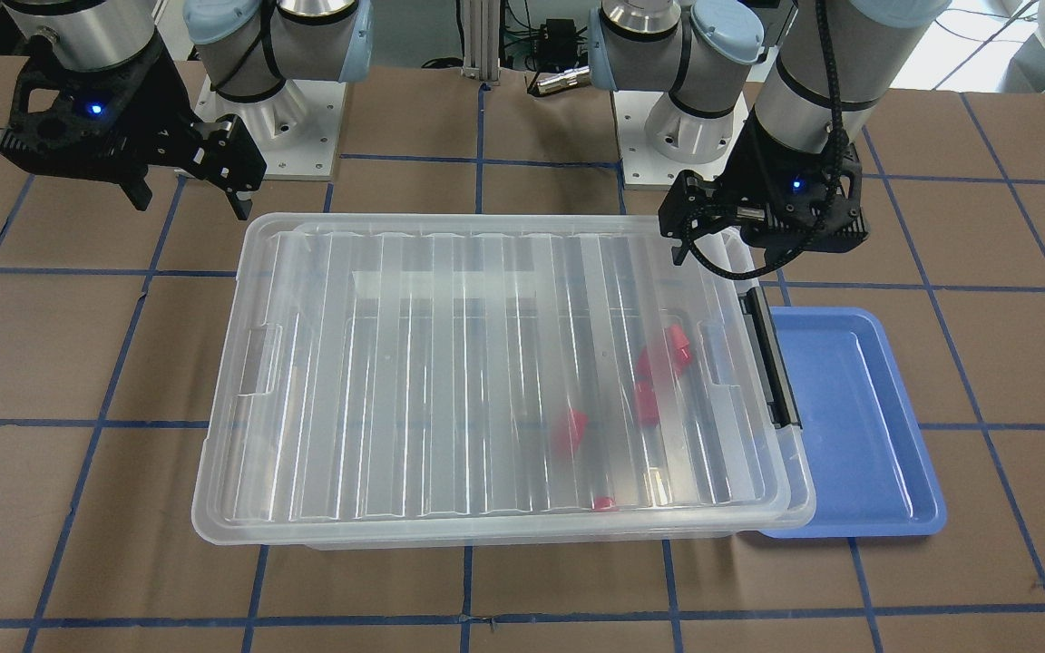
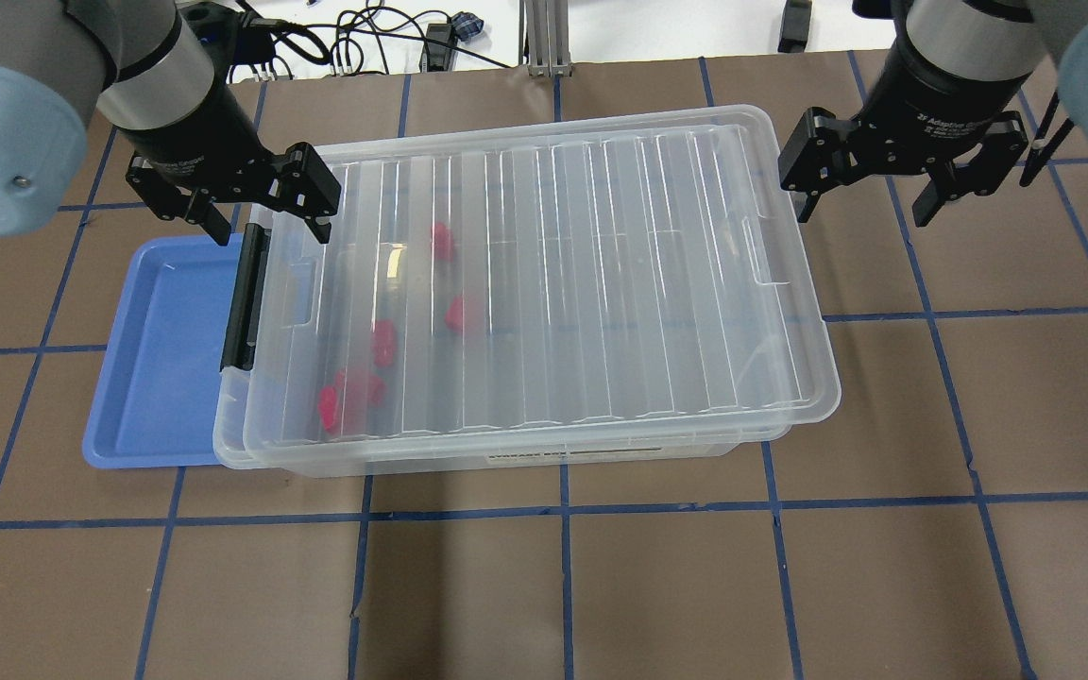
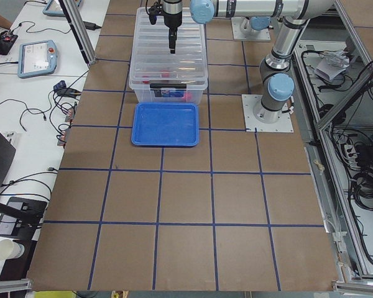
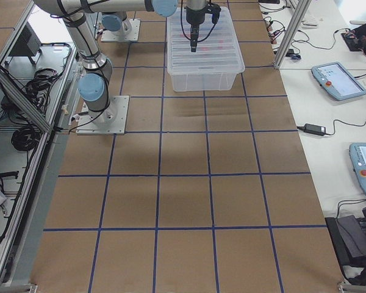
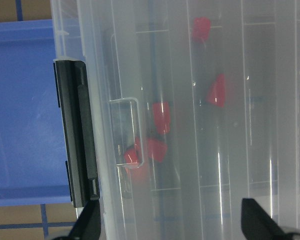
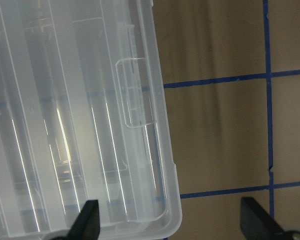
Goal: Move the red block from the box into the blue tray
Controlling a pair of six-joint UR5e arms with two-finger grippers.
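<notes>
The red block (image 2: 458, 314) is lying inside the box (image 2: 804, 312), one of about five alike showing through the clear lid (image 2: 601, 264), all sitting toward the latch (image 2: 244, 297) end. The lid is covering them, so nothing is reachable yet. The left claw (image 2: 270, 229) is hovering released and gripping nothing, its fingers straddling one end of the latch. The right claw (image 2: 865, 215) is hanging likewise spread and empty over the opposite rim, partly above the counter (image 2: 601, 586).

I am judging the step in hand to be freeing the lid. The left claw is probably needing to work the latch loose first. After that, both ends are wanting an even lift, since a tilting or dragging lid could be shoving the box into the tray (image 2: 161, 359). The ribbed plastic is looking slick and bendy, so pinching the rim edge is seeming safer than pressing the flat.

The tray is sitting empty just beside the latch end, its nearest edge disappearing under the box's overhanging rim. Whether they are touching, I cannot tell.
</notes>
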